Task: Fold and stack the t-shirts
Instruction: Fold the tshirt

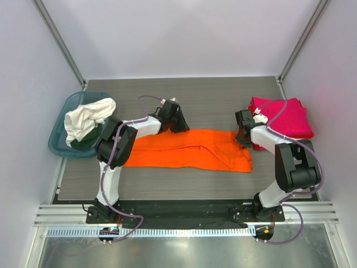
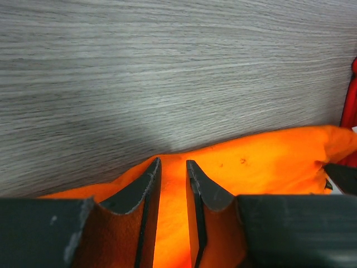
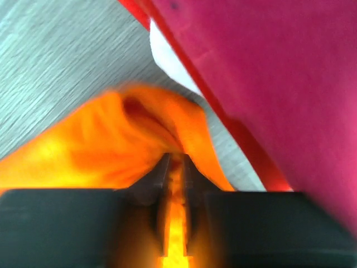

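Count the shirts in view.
4. The orange shirt lies spread mid-table; the magenta shirt sits folded far right; the white shirt and dark green shirt are heaped in the teal tub. More may be hidden underneath.

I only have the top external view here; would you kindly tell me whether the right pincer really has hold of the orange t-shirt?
Observer: Yes. In the right wrist view the right pincer is shut on a bunched fold of the orange t-shirt.
Operator: Thank you. And the left one?
Observer: The left wrist view shows the left pincer with its jaws nearly together, orange cloth pinched in the narrow gap and peaking at the tips.
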